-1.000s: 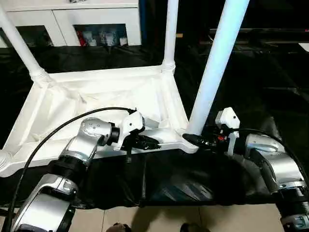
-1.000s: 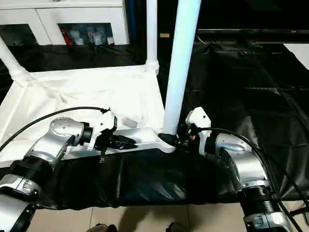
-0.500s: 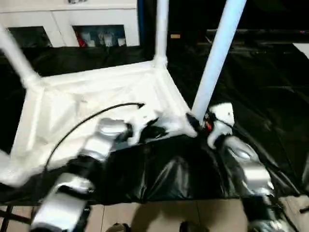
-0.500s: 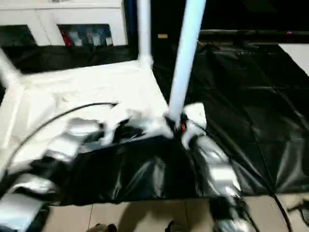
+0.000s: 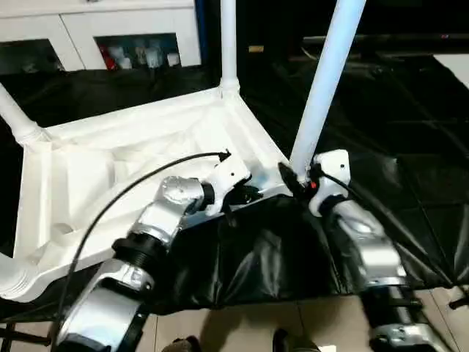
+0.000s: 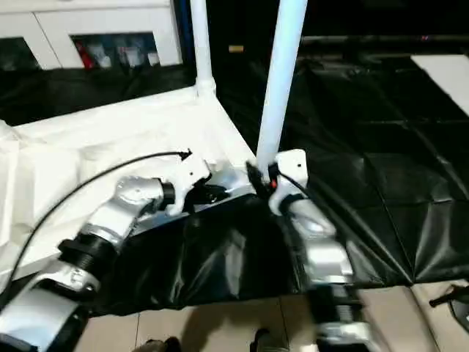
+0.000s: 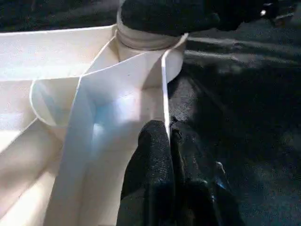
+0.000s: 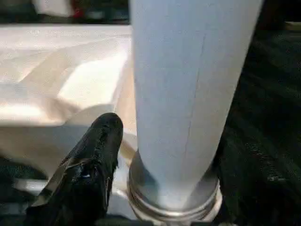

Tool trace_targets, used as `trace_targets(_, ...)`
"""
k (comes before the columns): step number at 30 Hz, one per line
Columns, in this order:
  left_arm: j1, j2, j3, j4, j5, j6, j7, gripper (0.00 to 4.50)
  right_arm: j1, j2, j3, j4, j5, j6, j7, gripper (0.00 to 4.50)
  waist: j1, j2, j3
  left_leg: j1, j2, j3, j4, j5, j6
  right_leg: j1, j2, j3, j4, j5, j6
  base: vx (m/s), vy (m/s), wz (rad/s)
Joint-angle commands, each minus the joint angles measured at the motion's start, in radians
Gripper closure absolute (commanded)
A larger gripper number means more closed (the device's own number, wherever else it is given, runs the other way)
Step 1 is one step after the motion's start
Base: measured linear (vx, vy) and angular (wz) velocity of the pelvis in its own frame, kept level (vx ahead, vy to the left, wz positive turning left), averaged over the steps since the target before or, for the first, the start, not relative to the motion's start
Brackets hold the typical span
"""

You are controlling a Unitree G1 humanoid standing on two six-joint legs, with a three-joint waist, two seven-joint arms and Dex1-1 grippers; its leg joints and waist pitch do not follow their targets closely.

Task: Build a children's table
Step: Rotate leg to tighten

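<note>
The children's table lies upside down on a black sheet [image 5: 410, 147], its white tabletop [image 5: 124, 161] filling the left and centre of the head view with the ribbed underside facing up. Four legs stand up from its corner sockets: the near leg [image 5: 326, 81] rises right of centre, the far leg [image 5: 229, 44] stands at top centre, another leg [image 5: 15, 117] leans at the left edge, and the base of the fourth shows at the lower left edge.

The left gripper [image 7: 164, 141], low in the middle of the frame, is pinched closed on the thin side wall of the tabletop, one black finger on each face.

The right gripper [image 5: 293, 178] sits at the base of the near leg, just right of centre. One finger [image 8: 94, 155] shows beside the leg, apart from it; the jaws stand open around the base.

A white cabinet [image 5: 110, 29] stands at the upper left.
</note>
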Motion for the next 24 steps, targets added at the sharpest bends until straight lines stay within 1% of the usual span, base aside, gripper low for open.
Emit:
trace_targets(1, 0.01, 0.015, -0.042, 0.025, 0.013, -0.039, -0.051, 4.5, 0.022, -0.016, 0.069, 0.005, 0.03, 0.011, 0.137, 1.46, 0.006, -0.01, -0.048, 0.004, 0.04, -0.002, -0.07, -0.31, 0.069, 0.033, -0.041, 0.03, -0.063, -0.319, -0.196, 0.0, 0.0, 0.0)
trace_targets(2, 0.014, 0.024, -0.042, 0.018, 0.006, -0.043, -0.076, 4.5, 0.023, -0.034, 0.066, 0.004, 0.034, 0.007, 0.161, 1.46, 0.01, -0.006, -0.052, 0.004, 0.042, 0.0, -0.065, -0.266, 0.079, 0.035, -0.042, 0.029, -0.057, -0.269, -0.216, 0.053, -0.046, 0.04)
trace_targets(3, 0.019, 0.036, -0.042, 0.01, -0.001, -0.047, -0.109, 4.5, 0.023, -0.057, 0.062, 0.002, 0.038, 0.001, 0.191, 1.46, 0.01, -0.006, -0.056, 0.004, 0.042, 0.003, -0.062, -0.239, 0.086, 0.038, -0.042, 0.028, -0.053, -0.233, -0.228, 0.062, -0.052, 0.04)
trace_targets(4, 0.024, 0.052, -0.045, 0.002, -0.006, -0.059, -0.141, 4.5, 0.023, -0.082, 0.058, -0.001, 0.048, -0.001, 0.231, 1.46, 0.012, -0.007, -0.057, 0.0, 0.042, 0.004, -0.057, -0.192, 0.098, 0.043, -0.041, 0.024, -0.044, -0.165, -0.25, 0.091, -0.079, 0.03)
trace_targets(5, 0.028, 0.067, -0.046, -0.003, -0.011, -0.071, -0.167, 4.5, 0.022, -0.112, 0.056, -0.003, 0.061, -0.002, 0.275, 1.46, 0.012, -0.009, -0.063, -0.003, 0.041, 0.006, -0.049, -0.142, 0.112, 0.05, -0.038, 0.021, -0.033, -0.088, -0.271, 0.061, -0.055, 0.01)
trace_targets(6, 0.03, 0.075, -0.045, -0.005, -0.016, -0.076, -0.181, 4.5, 0.022, -0.129, 0.055, -0.005, 0.071, -0.001, 0.305, 1.46, 0.012, -0.011, -0.066, -0.005, 0.039, 0.007, -0.045, -0.118, 0.121, 0.053, -0.037, 0.021, -0.026, -0.044, -0.282, 0.054, -0.047, 0.0)
trace_targets(7, 0.031, 0.083, -0.043, -0.005, -0.024, -0.082, -0.197, 4.5, 0.022, -0.15, 0.056, -0.007, 0.084, 0.001, 0.343, 1.46, 0.015, -0.009, -0.067, -0.005, 0.038, 0.01, -0.038, -0.075, 0.14, 0.051, -0.034, 0.022, -0.015, 0.046, -0.303, 0.0, 0.0, 0.0)
trace_targets(8, 0.034, 0.09, -0.043, -0.007, -0.031, -0.084, -0.214, 4.5, 0.023, -0.166, 0.059, -0.009, 0.092, 0.001, 0.373, 1.46, 0.016, -0.013, -0.071, -0.004, 0.038, 0.01, -0.035, -0.056, 0.151, 0.054, -0.033, 0.021, -0.01, 0.087, -0.312, 0.0, 0.0, 0.0)
trace_targets(9, 0.037, 0.098, -0.044, -0.011, -0.037, -0.085, -0.235, 4.5, 0.023, -0.183, 0.064, -0.012, 0.101, 0.005, 0.406, 1.46, 0.019, -0.011, -0.074, -0.004, 0.039, 0.01, -0.031, -0.02, 0.173, 0.056, -0.031, 0.019, -0.001, 0.149, -0.327, 0.0, 0.0, 0.0)
trace_targets(10, 0.042, 0.113, -0.046, -0.014, -0.047, -0.089, -0.269, 4.5, 0.024, -0.213, 0.075, -0.013, 0.113, 0.006, 0.472, 1.46, 0.023, -0.011, -0.073, -0.003, 0.04, 0.011, -0.028, -0.01, 0.188, 0.056, -0.029, 0.015, 0.002, 0.165, -0.336, 0.0, 0.0, 0.0)
trace_targets(11, 0.045, 0.12, -0.047, -0.016, -0.05, -0.094, -0.283, 4.5, 0.021, -0.226, 0.081, -0.009, 0.116, 0.009, 0.5, 1.46, 0.027, -0.011, -0.074, -0.001, 0.043, 0.013, -0.027, -0.015, 0.196, 0.056, -0.029, 0.014, 0.003, 0.151, -0.342, 0.0, 0.0, 0.0)
trace_targets(12, 0.046, 0.123, -0.048, -0.016, -0.051, -0.097, -0.291, 4.5, 0.018, -0.233, 0.084, -0.007, 0.118, 0.01, 0.517, 1.46, 0.027, -0.01, -0.073, -0.002, 0.045, 0.013, -0.027, -0.018, 0.198, 0.056, -0.029, 0.013, 0.004, 0.137, -0.343, 0.0, 0.0, 0.0)
trace_targets(13, 0.046, 0.127, -0.049, -0.016, -0.052, -0.099, -0.298, 4.5, 0.016, -0.239, 0.087, -0.005, 0.12, 0.012, 0.533, 1.46, 0.029, -0.009, -0.071, -0.001, 0.047, 0.013, -0.028, -0.034, 0.195, 0.054, -0.031, 0.012, 0.001, 0.095, -0.342, 0.0, 0.0, 0.0)
trace_targets(14, 0.049, 0.134, -0.052, -0.018, -0.056, -0.105, -0.316, 4.5, 0.011, -0.253, 0.093, 0.003, 0.122, 0.01, 0.564, 1.46, 0.029, -0.017, -0.07, -0.001, 0.048, 0.015, -0.028, -0.048, 0.19, 0.053, -0.031, 0.013, -0.002, 0.066, -0.338, 0.0, 0.0, 0.0)
trace_targets(15, 0.052, 0.141, -0.054, -0.022, -0.063, -0.107, -0.337, 4.5, 0.002, -0.262, 0.097, 0.014, 0.122, 0.002, 0.586, 1.46, 0.033, -0.014, -0.065, 0.002, 0.051, 0.016, -0.032, -0.102, 0.166, 0.049, -0.034, 0.015, -0.009, -0.036, -0.328, 0.0, 0.0, 0.0)
trace_targets(16, 0.052, 0.141, -0.054, -0.022, -0.063, -0.107, -0.337, 4.5, 0.002, -0.262, 0.097, 0.014, 0.122, 0.002, 0.586, 1.46, 0.034, -0.014, -0.064, 0.004, 0.052, 0.017, -0.033, -0.121, 0.155, 0.047, -0.034, 0.016, -0.012, -0.071, -0.323, 0.0, 0.0, 0.0)
trace_targets(17, 0.054, 0.15, -0.058, -0.022, -0.068, -0.112, -0.363, 4.5, -0.024, -0.265, 0.099, 0.049, 0.122, -0.012, 0.606, 1.46, 0.035, -0.019, -0.061, 0.006, 0.053, 0.021, -0.036, -0.162, 0.131, 0.043, -0.035, 0.018, -0.018, -0.144, -0.309, 0.0, 0.0, 0.0)
trace_targets(18, 0.055, 0.152, -0.06, -0.021, -0.068, -0.112, -0.369, 4.5, -0.033, -0.266, 0.1, 0.059, 0.126, -0.013, 0.614, 1.46, 0.036, -0.016, -0.059, 0.009, 0.054, 0.022, -0.039, -0.199, 0.103, 0.04, -0.036, 0.019, -0.022, -0.216, -0.296, 0.0, 0.0, 0.0)
trace_targets(19, 0.056, 0.155, -0.063, -0.022, -0.068, -0.115, -0.376, 4.5, -0.045, -0.265, 0.102, 0.073, 0.126, -0.02, 0.622, 1.46, 0.036, -0.019, -0.06, 0.012, 0.055, 0.024, -0.038, -0.21, 0.093, 0.037, -0.036, 0.02, -0.025, -0.237, -0.289, 0.0, 0.0, 0.0)
trace_targets(20, 0.057, 0.156, -0.064, -0.022, -0.068, -0.115, -0.382, 4.5, -0.053, -0.265, 0.104, 0.082, 0.127, -0.024, 0.628, 1.46, 0.037, -0.018, -0.058, 0.013, 0.056, 0.024, -0.04, -0.221, 0.084, 0.034, -0.036, 0.021, -0.026, -0.257, -0.284, 0.0, 0.0, 0.0)
trace_targets(21, 0.058, 0.157, -0.065, -0.022, -0.067, -0.116, -0.384, 4.5, -0.059, -0.265, 0.108, 0.088, 0.127, -0.03, 0.636, 1.46, 0.037, -0.018, -0.059, 0.012, 0.056, 0.024, -0.04, -0.222, 0.072, 0.036, -0.036, 0.022, -0.025, -0.265, -0.276, 0.0, 0.0, 0.0)
trace_targets(22, 0.058, 0.157, -0.066, -0.022, -0.067, -0.117, -0.385, 4.5, -0.063, -0.265, 0.11, 0.092, 0.128, -0.033, 0.642, 1.46, 0.039, -0.018, -0.062, 0.011, 0.056, 0.024, -0.04, -0.209, 0.07, 0.037, -0.036, 0.022, -0.023, -0.245, -0.272, 0.0, 0.0, 0.0)
trace_targets(23, 0.058, 0.157, -0.067, -0.022, -0.067, -0.116, -0.386, 4.5, -0.069, -0.264, 0.117, 0.098, 0.126, -0.034, 0.652, 1.46, 0.039, -0.018, -0.063, 0.012, 0.057, 0.024, -0.039, -0.193, 0.073, 0.036, -0.035, 0.022, -0.019, -0.214, -0.276, 0.0, 0.0, 0.0)
trace_targets(24, 0.058, 0.157, -0.067, -0.022, -0.067, -0.116, -0.386, 4.5, -0.069, -0.264, 0.117, 0.099, 0.126, -0.034, 0.653, 1.46, 0.039, -0.019, -0.065, 0.01, 0.055, 0.024, -0.037, -0.18, 0.077, 0.039, -0.034, 0.022, -0.016, -0.192, -0.279, 0.0, 0.0, 0.0)
